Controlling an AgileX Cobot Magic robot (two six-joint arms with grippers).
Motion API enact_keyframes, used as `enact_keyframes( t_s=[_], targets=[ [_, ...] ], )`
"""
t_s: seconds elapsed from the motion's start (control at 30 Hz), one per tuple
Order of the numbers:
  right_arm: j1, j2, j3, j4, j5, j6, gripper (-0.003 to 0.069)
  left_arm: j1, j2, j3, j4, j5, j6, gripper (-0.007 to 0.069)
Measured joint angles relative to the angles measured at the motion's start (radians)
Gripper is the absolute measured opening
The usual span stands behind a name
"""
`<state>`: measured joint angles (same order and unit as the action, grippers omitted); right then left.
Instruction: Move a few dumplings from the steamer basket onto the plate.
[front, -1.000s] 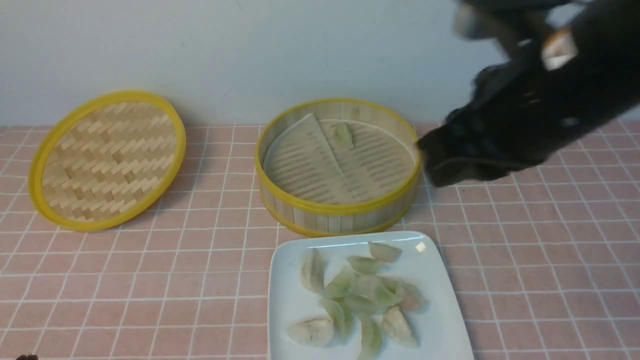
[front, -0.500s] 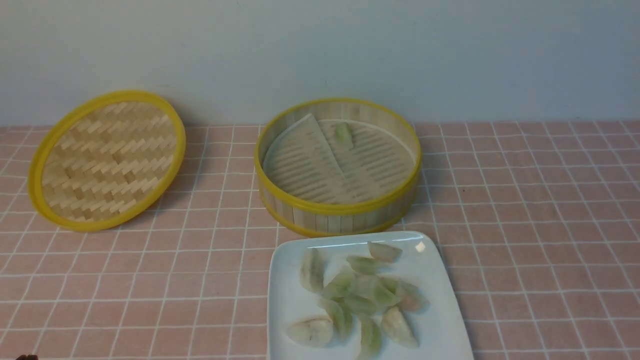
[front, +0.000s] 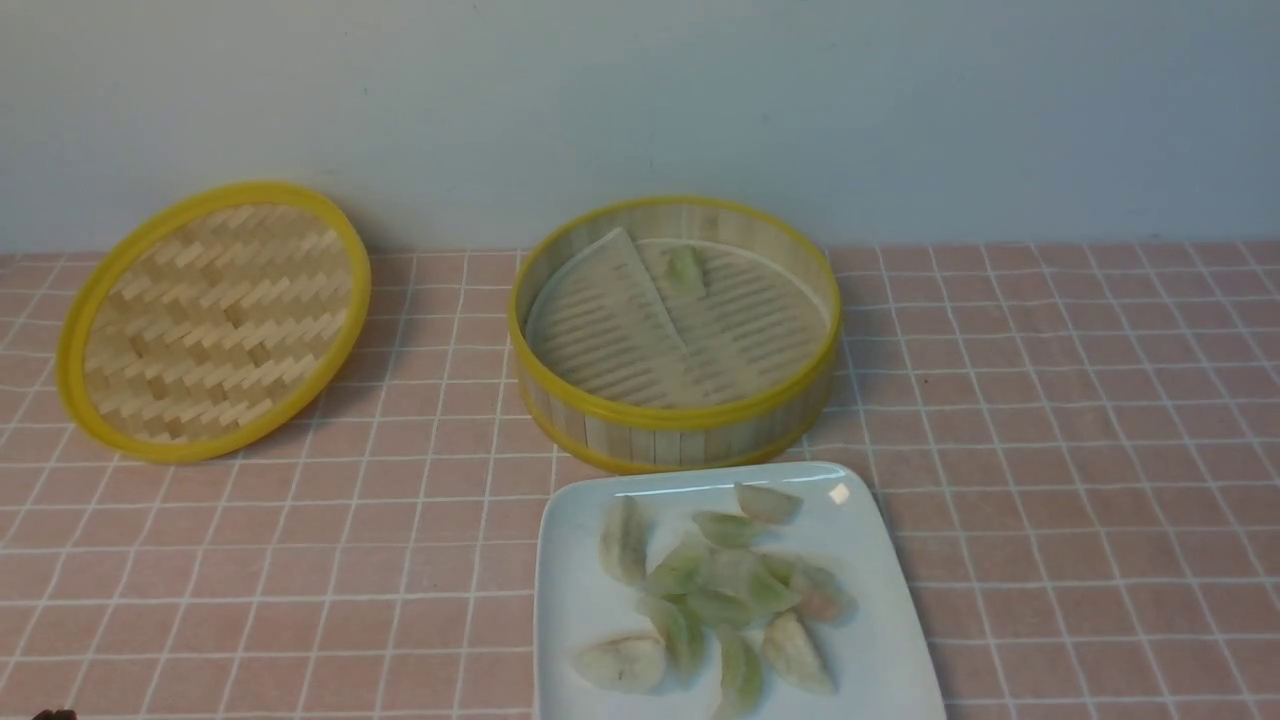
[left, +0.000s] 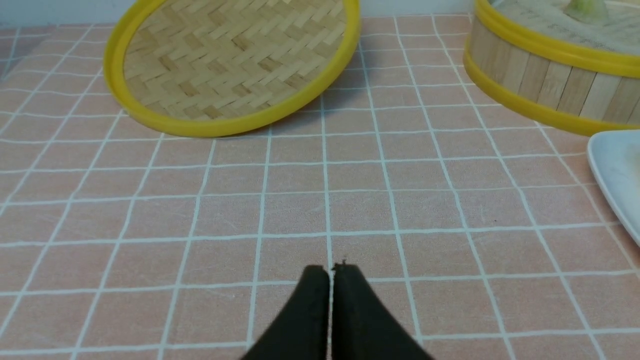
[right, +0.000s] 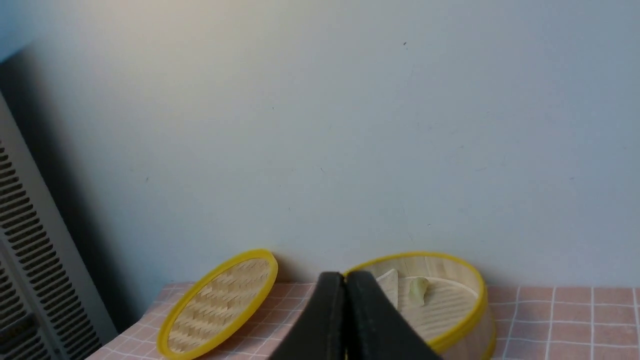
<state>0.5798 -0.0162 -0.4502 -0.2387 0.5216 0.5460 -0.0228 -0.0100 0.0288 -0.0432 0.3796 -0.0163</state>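
While lid (front: 215, 322) leans left — basket (front: 680, 425) mid-table | plate (front: 600, 690) nearer

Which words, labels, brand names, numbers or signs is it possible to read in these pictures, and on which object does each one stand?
There are none to read.
The steamer basket, the woven bamboo lid and the plate show no lettering, numbers or signs.
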Motion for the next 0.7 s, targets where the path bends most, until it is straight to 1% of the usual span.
enact_keyframes(
  t_s=[0.17,0.27,0.33,0.4,0.43,0.57,0.63,0.7],
  targets=[
    [0.000,0.000,0.000,-0.014,-0.015,-0.004,-0.0010,0.000,0.000,0.000,0.000,0.000,0.000,-0.0006],
    [0.000,0.000,0.003,-0.015,-0.030,-0.029,-0.0010,0.000,0.000,0.000,0.000,0.000,0.000,-0.0006],
    [0.000,0.000,0.016,-0.006,-0.059,-0.067,-0.0010,0.000,0.000,0.000,0.000,0.000,0.000,-0.0006],
    [0.000,0.000,0.035,0.050,-0.095,-0.138,-0.0010,0.000,0.000,0.000,0.000,0.000,0.000,-0.0006],
    [0.000,0.000,0.050,0.099,-0.123,-0.214,-0.0010,0.000,0.000,0.000,0.000,0.000,0.000,-0.0006],
    [0.000,0.000,0.083,0.217,-0.181,-0.399,-0.0010,0.000,0.000,0.000,0.000,0.000,0.000,-0.0006],
    [0.000,0.000,0.097,0.250,-0.195,-0.451,-0.0010,0.000,0.000,0.000,0.000,0.000,0.000,-0.0006],
    [0.000,0.000,0.115,0.255,-0.198,-0.474,-0.0010,0.000,0.000,0.000,0.000,0.000,0.000,-0.0006]
  ],
)
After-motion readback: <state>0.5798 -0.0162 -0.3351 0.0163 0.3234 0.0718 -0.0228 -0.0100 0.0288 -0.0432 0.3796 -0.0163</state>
